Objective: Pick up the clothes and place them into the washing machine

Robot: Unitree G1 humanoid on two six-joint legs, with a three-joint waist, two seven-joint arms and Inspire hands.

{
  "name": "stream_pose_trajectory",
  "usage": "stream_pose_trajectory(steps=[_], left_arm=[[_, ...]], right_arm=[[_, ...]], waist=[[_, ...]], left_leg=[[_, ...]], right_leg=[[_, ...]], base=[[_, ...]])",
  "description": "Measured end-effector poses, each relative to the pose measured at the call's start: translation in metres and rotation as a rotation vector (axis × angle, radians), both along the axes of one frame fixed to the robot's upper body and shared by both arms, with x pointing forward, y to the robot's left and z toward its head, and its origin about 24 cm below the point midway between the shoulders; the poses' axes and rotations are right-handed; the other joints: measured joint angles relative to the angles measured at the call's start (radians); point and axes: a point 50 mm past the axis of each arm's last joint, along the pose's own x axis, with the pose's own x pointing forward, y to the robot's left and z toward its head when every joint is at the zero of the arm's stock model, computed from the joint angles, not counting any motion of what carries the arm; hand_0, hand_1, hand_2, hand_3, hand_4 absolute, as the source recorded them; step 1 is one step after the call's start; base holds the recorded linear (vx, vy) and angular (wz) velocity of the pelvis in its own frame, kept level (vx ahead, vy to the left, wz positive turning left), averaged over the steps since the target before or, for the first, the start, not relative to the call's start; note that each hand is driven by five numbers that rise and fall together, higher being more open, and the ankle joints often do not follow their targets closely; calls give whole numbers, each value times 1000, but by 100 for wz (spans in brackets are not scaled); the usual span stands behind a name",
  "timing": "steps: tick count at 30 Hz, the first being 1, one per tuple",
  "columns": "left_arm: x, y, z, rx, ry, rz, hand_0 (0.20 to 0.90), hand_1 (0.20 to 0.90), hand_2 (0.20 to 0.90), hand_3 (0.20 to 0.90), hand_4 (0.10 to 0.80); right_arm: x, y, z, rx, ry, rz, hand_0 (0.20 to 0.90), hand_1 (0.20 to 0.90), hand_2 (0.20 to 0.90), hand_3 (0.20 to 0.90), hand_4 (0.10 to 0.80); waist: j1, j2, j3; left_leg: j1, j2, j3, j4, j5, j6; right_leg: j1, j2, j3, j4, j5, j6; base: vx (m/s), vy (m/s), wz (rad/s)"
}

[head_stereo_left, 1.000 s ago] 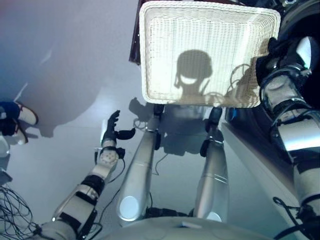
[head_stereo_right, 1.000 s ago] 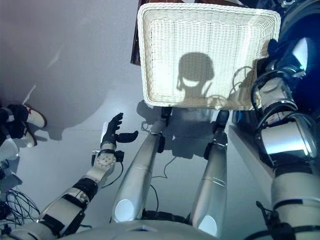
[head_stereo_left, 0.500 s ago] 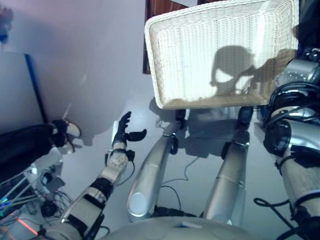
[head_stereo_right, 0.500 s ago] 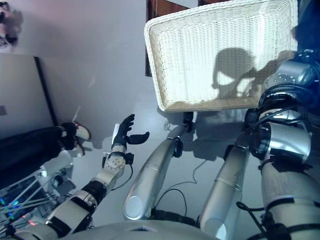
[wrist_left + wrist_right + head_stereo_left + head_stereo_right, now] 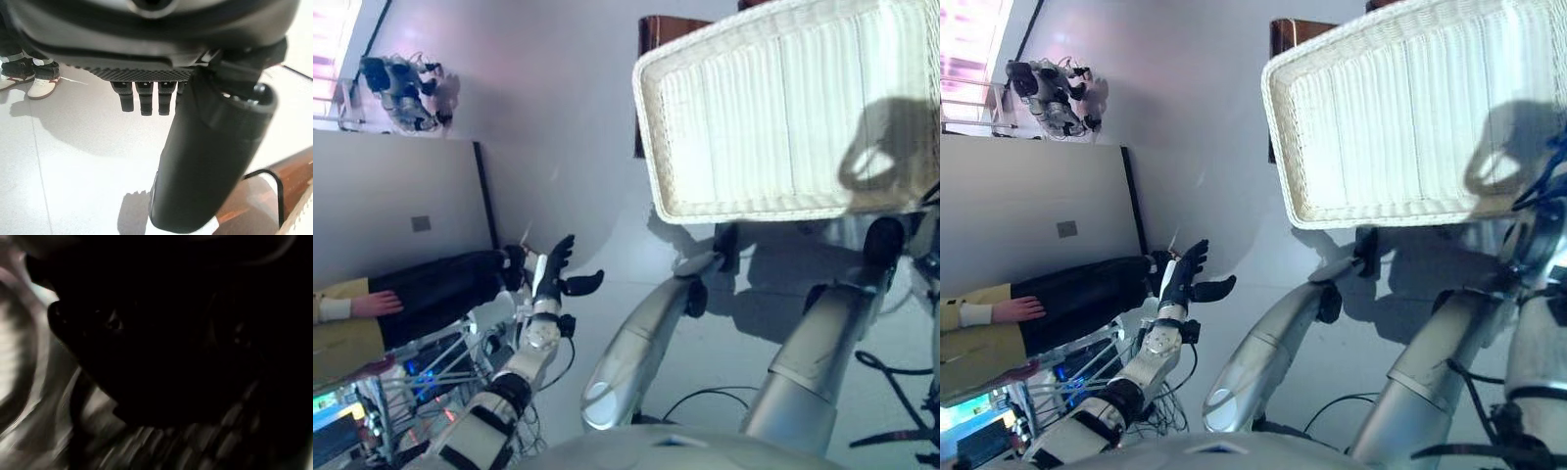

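The white wicker basket point(image 5: 783, 117) is filling the upper right of the frame with no clothes showing in it, a person point(image 5: 1028, 313) is standing at the left edge, the left hand point(image 5: 553, 279) is hanging released over the floor, and the right hand's state I cannot tell.

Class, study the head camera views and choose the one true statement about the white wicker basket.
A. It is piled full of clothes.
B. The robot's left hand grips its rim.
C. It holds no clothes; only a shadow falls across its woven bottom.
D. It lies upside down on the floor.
C: the white wicker basket shows only bare weave and a shadow inside, and the left hand hangs open over the floor, well away from it.
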Motion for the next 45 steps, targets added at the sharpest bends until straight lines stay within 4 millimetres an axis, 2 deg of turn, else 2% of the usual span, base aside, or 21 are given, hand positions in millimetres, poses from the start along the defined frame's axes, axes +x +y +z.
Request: stream_pose_trajectory(steps=[2, 4, 9, 12, 15, 17, 19, 20, 22, 25, 28, 29, 33, 35, 36, 37, 39, 42, 45], left_arm=[[0, -1, 0, 0, 0, -4, 900, 900, 900, 900, 800], [1, -4, 0, -2, 1, -12, 900, 900, 900, 900, 800], [1, -14, -1, -24, 1, -26, 900, 900, 900, 900, 800], [0, -16, -2, -29, 10, -27, 900, 900, 900, 900, 800], [-3, -14, -7, -8, 35, -29, 900, 900, 900, 900, 800], [-5, -13, -8, 10, 46, -33, 900, 900, 900, 900, 800], [-7, -12, -10, 33, 49, -28, 900, 900, 900, 900, 800], [-7, -12, -10, 41, 45, -28, 900, 900, 900, 900, 800], [-7, -11, -9, 55, 39, -12, 900, 900, 900, 900, 800], [-7, -10, -9, 59, 34, -1, 900, 900, 900, 900, 800], [-9, -8, -12, 66, 50, 10, 900, 900, 900, 900, 800], [-9, -7, -13, 70, 58, 11, 900, 900, 900, 900, 800], [-9, -5, -17, 69, 91, 5, 900, 900, 900, 900, 800], [-11, 0, -21, 71, 114, 23, 900, 900, 900, 900, 800], [-11, 0, -22, 62, 122, 26, 900, 900, 900, 900, 800], [-12, 1, -23, 53, 131, 34, 900, 900, 900, 900, 800], [-14, 0, -25, 45, 144, 19, 900, 900, 900, 900, 800], [-20, 5, -31, 47, 188, 26, 900, 900, 900, 900, 800], [-26, 9, -39, 56, 246, 24, 900, 900, 900, 900, 800]], right_arm=[[7, -7, -9, 49, 64, -10, 900, 900, 900, 900, 800], [23, -13, -24, 153, 207, 21, 900, 900, 900, 900, 800], [61, -11, -83, 260, 475, 121, 900, 900, 900, 900, 800], [65, -14, -96, 229, 603, 74, 900, 900, 900, 900, 800], [65, -16, -97, 100, 881, -116, 900, 900, 900, 900, 800], [67, -20, -103, -85, 1241, -398, 900, 900, 900, 900, 800], [71, -17, -106, -207, 1459, -604, 900, 900, 900, 900, 800], [72, -17, -109, -235, 1533, -671, 900, 900, 900, 900, 800], [78, -11, -118, -259, 1604, -680, 900, 900, 900, 900, 800], [89, -1, -135, -247, 1574, -516, 900, 900, 900, 900, 800], [104, 16, -167, -247, 1452, -233, 900, 900, 900, 900, 800], [105, 16, -175, -220, 1415, -163, 900, 900, 900, 900, 800], [111, 33, -214, -199, 1358, -10, 900, 900, 900, 900, 800], [114, 49, -239, -216, 1361, 62, 900, 900, 900, 900, 800], [115, 60, -253, -234, 1348, 107, 900, 900, 900, 900, 800], [113, 70, -268, -247, 1342, 143, 900, 900, 900, 900, 800], [104, 76, -299, -220, 1345, 179, 900, 900, 900, 900, 800], [88, 89, -354, -141, 1414, 299, 900, 900, 900, 900, 800], [62, 104, -408, -104, 1505, 412, 900, 900, 900, 900, 800]], waist=[[0, 0, 0], [-5, 5, -4], [-16, 10, -8], [-13, 14, -11], [-21, 14, -12], [-23, 11, -16], [-29, 10, -16], [-30, 10, -16], [-44, 3, -17], [-64, -21, -26], [-84, -67, -44], [-94, -78, -48], [-102, -84, -46], [-108, -90, -45], [-109, -94, -43], [-112, -100, -41], [-114, -120, -33], [-126, -187, -35], [-142, -250, -35]], left_leg=[[0, 3, 3, 14, -8, -1], [2, 8, 4, 21, -12, 2], [12, 19, -3, 28, -16, 6], [22, 19, -20, 26, -16, 6], [35, 20, -34, 23, -16, 6], [39, 22, -36, 24, -14, 9], [39, 27, -35, 20, -14, 9], [39, 29, -35, 18, -14, 9], [38, 32, -41, 17, -15, 11], [38, 36, -48, 14, -16, 11], [40, 38, -42, 8, -19, 13], [43, 40, -41, 8, -18, 15], [87, 53, -49, 9, -26, 17], [112, 64, -56, 9, -32, 11], [123, 72, -66, 10, -41, -1], [137, 79, -74, 9, -42, -5], [173, 91, -91, 6, -44, -13], [226, 108, -110, -2, -52, -24], [282, 123, -129, -20, -54, -27]], right_leg=[[4, 6, 1, 0, 0, 0], [13, 10, 1, -6, 1, 0], [37, 14, -10, -19, 4, -2], [64, 14, -23, -37, 4, -2], [99, 14, -33, -64, 7, -5], [118, 14, -37, -87, 16, 0], [130, 16, -39, -116, 29, 2], [135, 18, -39, -126, 33, 2], [145, 21, -47, -144, 40, 1], [156, 24, -55, -171, 53, 3], [162, 28, -55, -195, 61, -6], [170, 29, -56, -207, 68, 0], [237, 39, -71, -239, 77, 2], [267, 47, -81, -245, 77, 2], [287, 55, -91, -255, 80, -2], [305, 60, -103, -259, 80, -3], [352, 70, -127, -273, 78, -12], [424, 79, -162, -309, 82, -22], [506, 81, -194, -363, 89, -31]], base=[[76, 18, -11], [66, 16, -10], [46, 35, -3], [28, 21, 6], [1, 5, 6], [0, 0, 0], [-8, -7, -5], [-5, 8, -5], [0, 0, 0], [-9, 13, -5], [-5, 2, -11], [-4, -2, -13], [1, -30, -9], [10, -59, -8], [15, -56, -3], [30, -59, 0], [31, -70, 1], [31, -68, 0], [73, -76, 7]])
